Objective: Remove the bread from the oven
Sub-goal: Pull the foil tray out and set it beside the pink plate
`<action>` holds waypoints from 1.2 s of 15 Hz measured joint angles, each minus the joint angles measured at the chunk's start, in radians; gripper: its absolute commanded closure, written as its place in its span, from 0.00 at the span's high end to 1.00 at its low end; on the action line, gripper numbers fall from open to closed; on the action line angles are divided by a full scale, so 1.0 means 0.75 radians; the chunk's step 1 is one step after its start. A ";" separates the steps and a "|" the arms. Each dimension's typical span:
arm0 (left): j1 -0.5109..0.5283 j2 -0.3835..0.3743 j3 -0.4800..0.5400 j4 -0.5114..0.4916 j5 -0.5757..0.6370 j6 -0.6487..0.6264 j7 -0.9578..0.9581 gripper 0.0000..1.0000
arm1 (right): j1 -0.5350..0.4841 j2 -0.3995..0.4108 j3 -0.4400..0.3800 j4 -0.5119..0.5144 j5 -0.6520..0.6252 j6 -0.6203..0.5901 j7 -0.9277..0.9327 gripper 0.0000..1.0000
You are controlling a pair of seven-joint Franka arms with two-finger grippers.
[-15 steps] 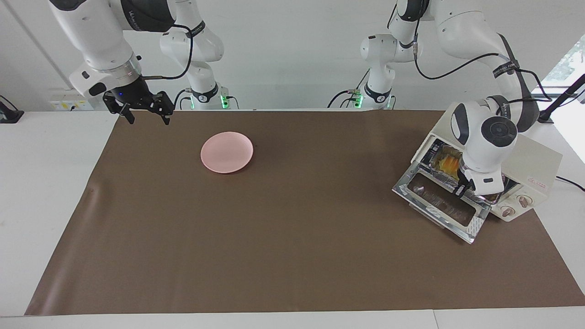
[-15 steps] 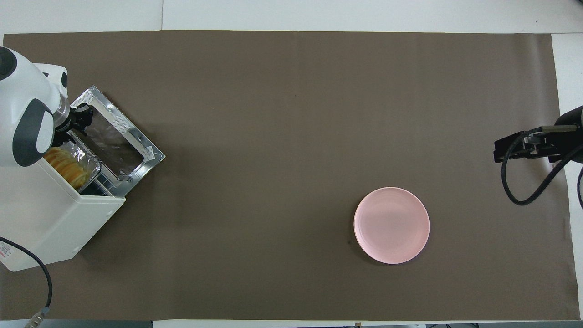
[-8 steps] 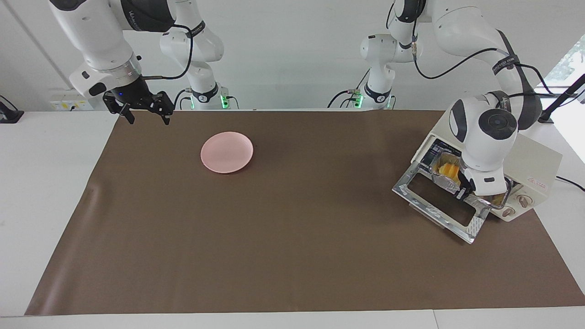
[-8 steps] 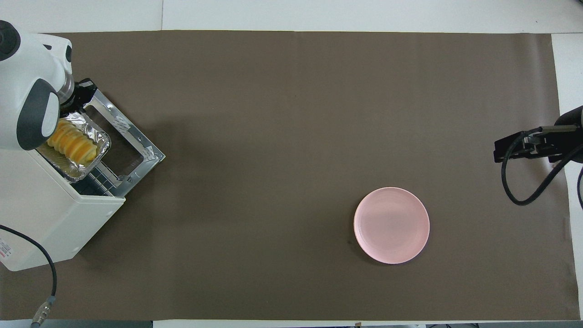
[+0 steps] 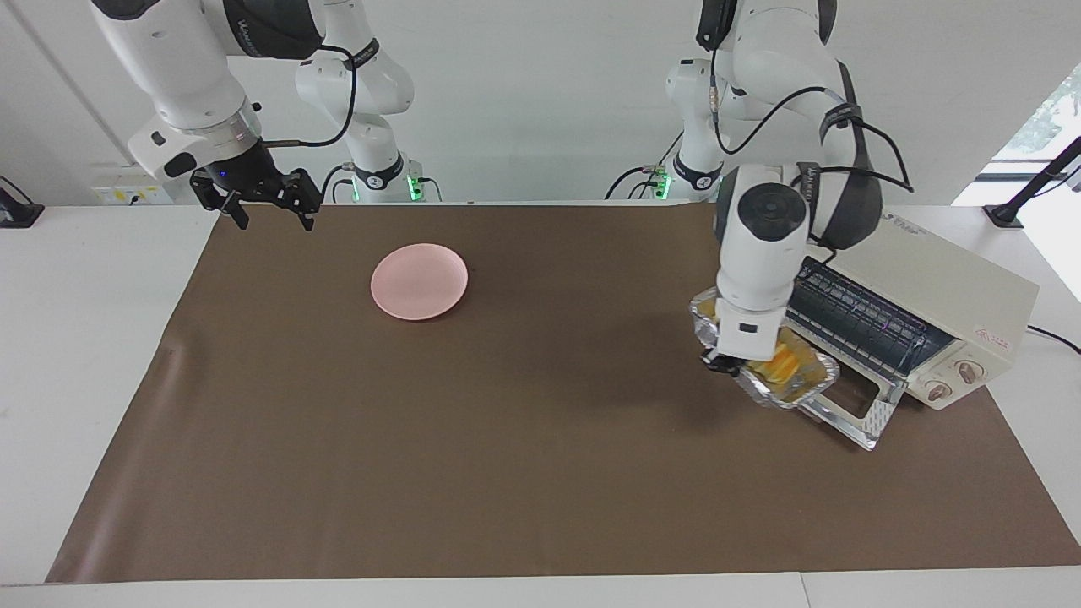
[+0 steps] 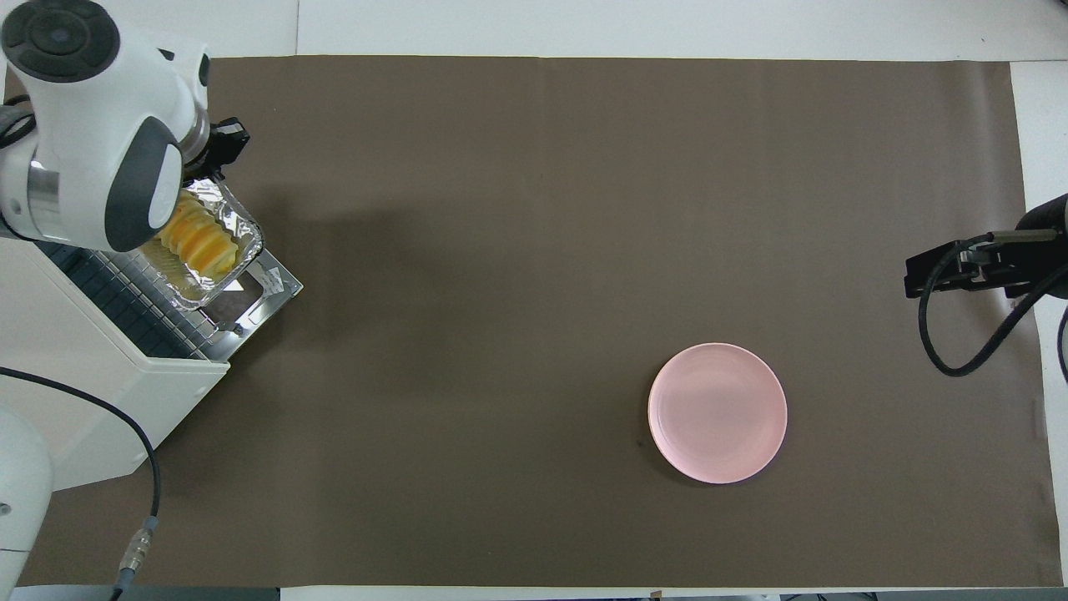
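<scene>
A long brown paper-like mat [image 5: 540, 439] is covering most of a white table [image 5: 93, 338]. At the left arm's end of the table, a cream-white boxy toaster oven [image 5: 946, 295] is sitting with its silver-framed glass door [image 5: 861, 409] hanging down open and its wire rack [image 5: 853, 317] showing inside.

The white left arm is reaching out in front of the oven. Its left gripper [image 5: 718, 363] is hanging over the open door, with its black fingers pinched together on the rim of a rectangular crinkled silver foil tray [image 5: 781, 384]. The tray is being held up in the air, clear of the oven's mouth and above the open door. In the overhead view the tray [image 6: 221, 250] is lying partly under the arm's white wrist.

The small golden-yellow ridged loaf of bread [image 6: 196, 242] is lying inside that foil tray, so it is outside the oven cavity.

A round pink plate [image 5: 420, 281] is sitting on the mat toward the right arm's end, well apart from the oven.

The right arm is waiting, with the right gripper [image 5: 268, 215] hanging above the middle of the mat's edge at its own end, its black fingers spread wide apart and holding nothing.
</scene>
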 measured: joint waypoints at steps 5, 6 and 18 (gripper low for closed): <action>-0.249 0.017 -0.004 0.009 -0.166 -0.008 0.027 0.00 | 0.000 0.000 0.000 0.000 0.000 0.000 0.000 1.00; -0.321 0.042 -0.003 0.010 -0.167 -0.012 0.029 0.00 | 0.000 0.000 0.000 0.000 0.000 0.000 0.000 1.00; -0.581 0.257 0.008 0.154 -0.123 -0.015 0.035 0.14 | 0.000 0.000 0.000 0.000 0.000 0.000 0.000 1.00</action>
